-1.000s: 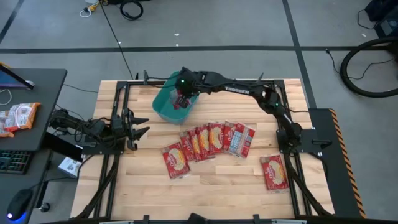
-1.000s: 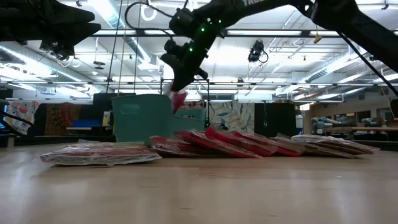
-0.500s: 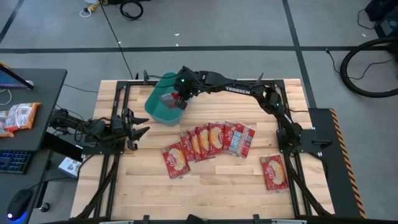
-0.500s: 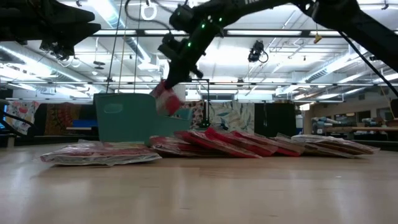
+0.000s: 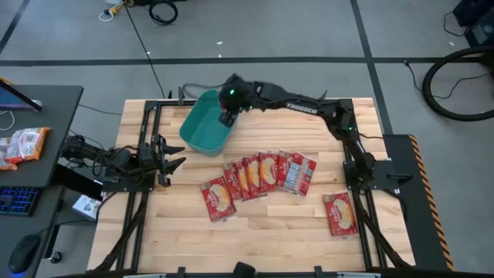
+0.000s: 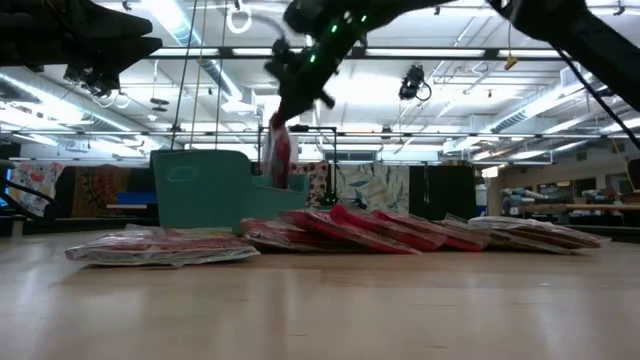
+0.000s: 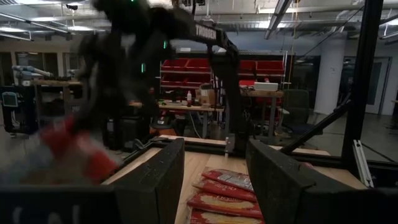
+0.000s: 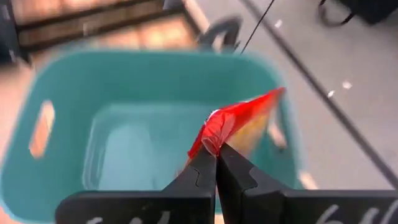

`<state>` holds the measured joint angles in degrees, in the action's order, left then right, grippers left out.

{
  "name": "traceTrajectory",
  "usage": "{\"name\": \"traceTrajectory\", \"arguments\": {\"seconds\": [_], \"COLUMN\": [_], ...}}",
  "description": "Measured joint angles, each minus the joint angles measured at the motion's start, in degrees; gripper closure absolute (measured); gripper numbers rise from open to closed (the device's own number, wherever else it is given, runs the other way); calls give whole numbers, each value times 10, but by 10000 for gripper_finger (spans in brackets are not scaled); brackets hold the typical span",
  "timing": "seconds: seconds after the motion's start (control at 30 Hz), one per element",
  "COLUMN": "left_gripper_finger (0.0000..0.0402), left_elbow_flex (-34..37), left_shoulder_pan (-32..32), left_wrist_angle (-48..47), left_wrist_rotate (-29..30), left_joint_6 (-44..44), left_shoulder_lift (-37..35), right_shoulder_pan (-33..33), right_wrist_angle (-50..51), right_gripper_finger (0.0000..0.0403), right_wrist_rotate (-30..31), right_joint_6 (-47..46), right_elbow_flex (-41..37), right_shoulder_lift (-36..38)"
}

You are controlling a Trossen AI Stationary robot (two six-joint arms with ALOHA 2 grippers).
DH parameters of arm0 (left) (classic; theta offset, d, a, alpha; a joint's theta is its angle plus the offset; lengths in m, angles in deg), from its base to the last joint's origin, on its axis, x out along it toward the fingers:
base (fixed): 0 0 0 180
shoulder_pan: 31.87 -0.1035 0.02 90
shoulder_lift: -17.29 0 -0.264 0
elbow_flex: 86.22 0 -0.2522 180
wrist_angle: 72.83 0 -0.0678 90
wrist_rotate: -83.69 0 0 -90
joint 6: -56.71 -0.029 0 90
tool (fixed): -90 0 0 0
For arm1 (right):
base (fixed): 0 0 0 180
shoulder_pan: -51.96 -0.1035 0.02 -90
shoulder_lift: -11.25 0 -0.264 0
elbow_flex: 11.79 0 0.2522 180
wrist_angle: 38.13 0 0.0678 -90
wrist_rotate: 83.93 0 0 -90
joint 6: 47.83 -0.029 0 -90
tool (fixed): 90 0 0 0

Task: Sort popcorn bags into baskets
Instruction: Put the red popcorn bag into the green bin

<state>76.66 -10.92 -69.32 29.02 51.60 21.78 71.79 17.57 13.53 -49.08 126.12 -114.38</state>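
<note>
The wooden desk (image 5: 262,208) stands on a grey floor inside a black frame; the low view looks across it into a large lit hall.

Right pincer (image 5: 225,117): positioned above the teal basket (image 5: 202,127), at the basket's far-right rim as seen in the high view. Its fingers (image 8: 198,180) are closed together on the corner of 1 red popcorn bag (image 8: 239,121). In the right wrist view the bag hangs over the open interior of the basket (image 8: 124,137). In the low view the held bag (image 6: 276,152) hangs upright, edge-on, above the basket's rim (image 6: 205,185).

Basket: it sits at the far-left part of the desk, turned at an angle. No bag is visible on its floor.

Remaining bags: a row of overlapping popcorn bags (image 5: 262,171) lies just in front of the basket, toward the desk's middle; one in this row has a pale bluish-white face (image 5: 294,174). 1 bag (image 5: 218,198) lies at the near-left end of the row. 1 further bag (image 5: 340,213) lies well apart from the basket, at the desk's near-right side.

Left pincer (image 5: 171,161): it hovers beside the desk's left edge, left of the basket and nearer the front, fingers spread apart and holding nothing.
</note>
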Motion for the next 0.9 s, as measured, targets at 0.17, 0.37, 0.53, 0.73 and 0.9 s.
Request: {"name": "traceTrajectory", "arguments": {"seconds": [0.17, 0.37, 0.53, 0.73, 0.9], "left_gripper_finger": [224, 224, 224, 224, 224], "left_elbow_flex": [0, 0, 0, 0, 0], "left_shoulder_pan": [0, 0, 0, 0, 0], "left_wrist_angle": [0, -1, -1, -1, -1], "left_wrist_rotate": [0, 0, 0, 0, 0], "left_joint_6": [10, 11, 10, 11, 11], "left_shoulder_lift": [0, 0, 0, 0, 0], "right_shoulder_pan": [-4, -6, -7, -6, -13], "right_wrist_angle": [-23, -27, -41, -42, -41], "right_gripper_finger": [397, 397, 397, 392, 387], "right_wrist_rotate": [-34, -74, -84, -103, -118], "right_joint_6": [-4, -29, -43, -68, -79], "right_elbow_flex": [1, -2, 0, 0, 0], "right_shoulder_lift": [-52, -87, -82, -84, -84]}}
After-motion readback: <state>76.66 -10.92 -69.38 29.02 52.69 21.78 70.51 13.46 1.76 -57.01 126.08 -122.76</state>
